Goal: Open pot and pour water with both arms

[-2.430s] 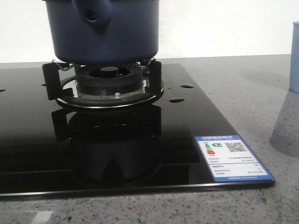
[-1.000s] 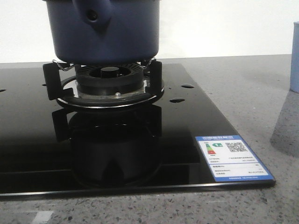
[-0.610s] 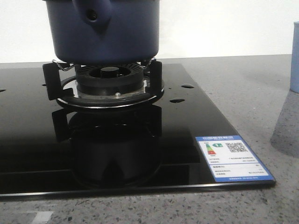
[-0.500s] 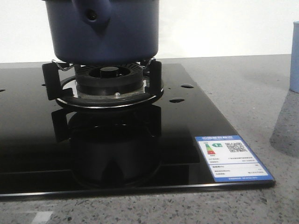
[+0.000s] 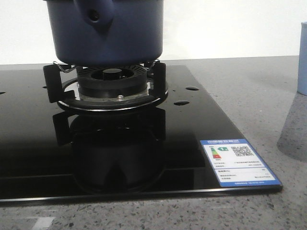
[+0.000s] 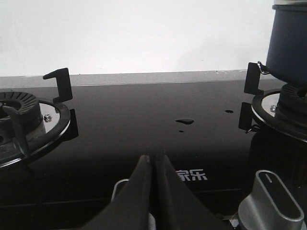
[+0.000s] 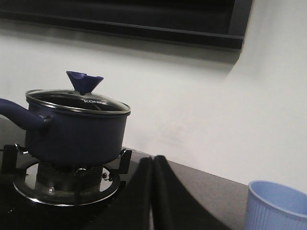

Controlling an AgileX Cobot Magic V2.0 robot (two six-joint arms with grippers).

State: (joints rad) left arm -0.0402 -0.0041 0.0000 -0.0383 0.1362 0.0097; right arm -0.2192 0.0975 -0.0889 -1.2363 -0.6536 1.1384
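Note:
The dark navy pot (image 5: 108, 31) stands on the right burner (image 5: 112, 88) of a black glass hob; its handle tab with a small hole faces the front camera. From the right wrist, the pot (image 7: 76, 132) wears a glass lid (image 7: 79, 101) with a blue knob (image 7: 84, 80). My right gripper (image 7: 153, 159) is shut and empty, apart from the pot, between it and a pale blue ribbed cup (image 7: 276, 206). My left gripper (image 6: 153, 157) is shut and empty, low over the hob's front middle, with the pot (image 6: 288, 43) off to one side.
The hob's glass edge (image 5: 240, 189) carries an energy label (image 5: 238, 162). A second burner (image 6: 24, 120) and pan support lie on the hob's left. A silver control knob (image 6: 268, 203) sits close to the left gripper. The cup (image 5: 302, 57) stands on the grey counter at right.

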